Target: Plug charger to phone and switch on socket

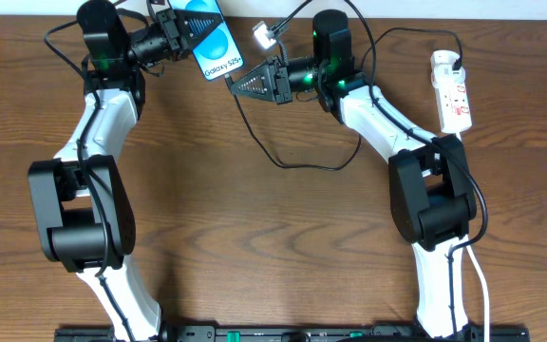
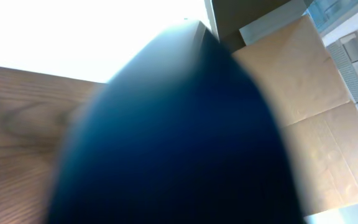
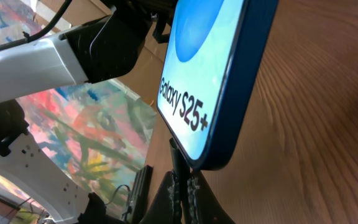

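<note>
The phone (image 1: 218, 52) is lifted at the back of the table, its blue screen with the "Galaxy" text facing up. My left gripper (image 1: 196, 28) is shut on its far end. In the left wrist view the phone (image 2: 179, 137) is a dark blur that hides the fingers. The charger (image 1: 297, 166) is a thin black cable looping across the wood. My right gripper (image 1: 238, 84) is shut on the cable close to its tip. The tip of the charger (image 3: 178, 163) meets the bottom edge of the phone (image 3: 210, 74), just above my right gripper (image 3: 182, 196). The white socket (image 1: 451, 90) lies far right.
A small white camera (image 1: 263, 37) sits on my right wrist, between the two arms. The socket's white cord (image 1: 444, 40) runs toward the front edge. Cardboard boxes (image 2: 309, 93) stand beyond the table. Both arm bases rise from the front edge.
</note>
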`<state>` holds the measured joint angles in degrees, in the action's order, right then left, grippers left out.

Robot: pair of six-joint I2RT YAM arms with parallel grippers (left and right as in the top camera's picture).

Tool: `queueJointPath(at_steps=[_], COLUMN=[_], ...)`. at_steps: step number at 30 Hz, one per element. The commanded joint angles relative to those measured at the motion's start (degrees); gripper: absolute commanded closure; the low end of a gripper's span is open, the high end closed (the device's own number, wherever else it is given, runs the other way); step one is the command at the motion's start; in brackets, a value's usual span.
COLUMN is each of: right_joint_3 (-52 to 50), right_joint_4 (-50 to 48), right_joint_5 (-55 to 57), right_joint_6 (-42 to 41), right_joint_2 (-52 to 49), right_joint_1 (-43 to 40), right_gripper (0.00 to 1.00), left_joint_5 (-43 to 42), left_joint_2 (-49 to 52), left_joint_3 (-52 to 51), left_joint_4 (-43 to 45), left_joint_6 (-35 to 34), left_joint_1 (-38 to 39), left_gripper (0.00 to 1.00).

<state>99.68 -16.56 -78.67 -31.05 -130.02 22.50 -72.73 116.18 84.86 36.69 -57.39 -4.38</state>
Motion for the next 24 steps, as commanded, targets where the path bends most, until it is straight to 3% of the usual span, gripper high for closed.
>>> queueJointPath(at_steps=[1,9,24], right_joint_3=[0.98,0.98,0.98], right_joint_4=[-0.9,-5.86,-5.97], right_joint_5=[3.76,3.8,5.62], right_joint_6=[-0.7,-4.26,-4.28], right_joint_2=[2.29,2.29,2.29], right_joint_1=[-0.55,-0.55,-0.55], right_gripper=[0.99,0.99,0.99], left_joint_5=[-5.27,-4.85,-4.2], left_joint_2=[-0.55,-0.55,-0.55], left_joint_3=[0.85,0.85,0.85], left_joint_4=[0.31,0.28,0.26], left_joint_6=[2.54,2.95,3.3], left_joint_1=[0.9,1.27,2.49], left_gripper=[0.93,0.93,0.93])
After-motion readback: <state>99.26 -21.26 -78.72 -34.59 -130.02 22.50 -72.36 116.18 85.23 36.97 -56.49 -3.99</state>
